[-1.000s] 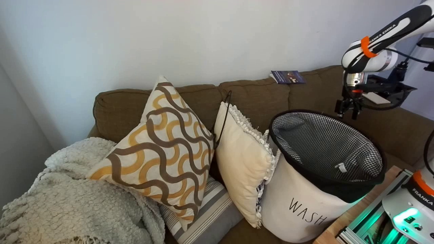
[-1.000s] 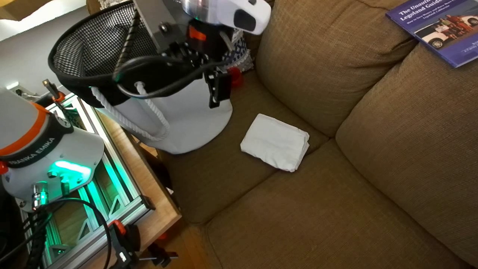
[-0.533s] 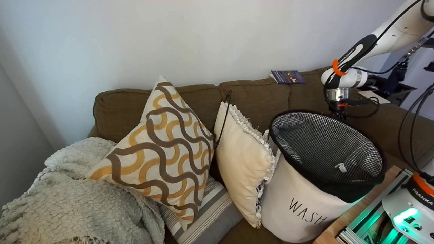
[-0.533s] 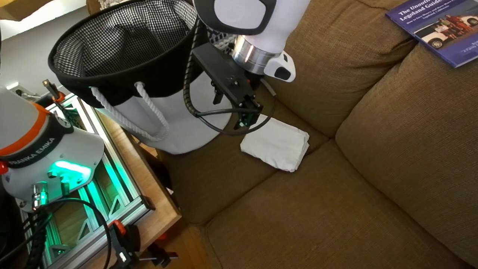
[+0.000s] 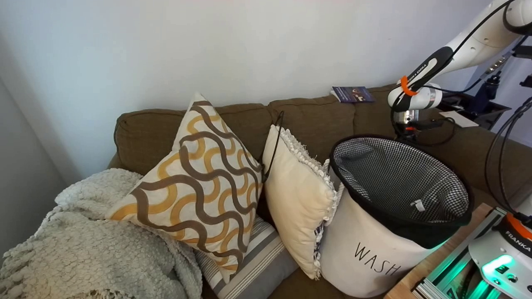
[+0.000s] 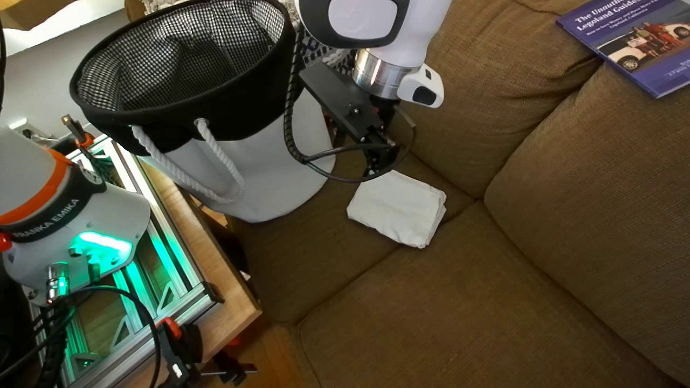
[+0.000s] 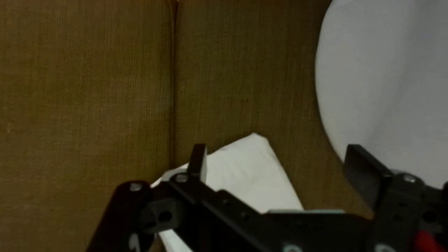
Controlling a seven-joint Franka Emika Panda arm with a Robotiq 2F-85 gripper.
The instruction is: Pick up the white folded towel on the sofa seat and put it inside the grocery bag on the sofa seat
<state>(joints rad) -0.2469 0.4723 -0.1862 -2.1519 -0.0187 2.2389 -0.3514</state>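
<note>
We saw jaws spread wide by the white towel. It lay folded on the sofa near the hamper.

There is one folded towel, one laundry hamper, one sofa, one Legoland guidebook, one fleecy blanket, one robot arm, one tool with two fingers, one wooden desk and three throw pillows.
</note>
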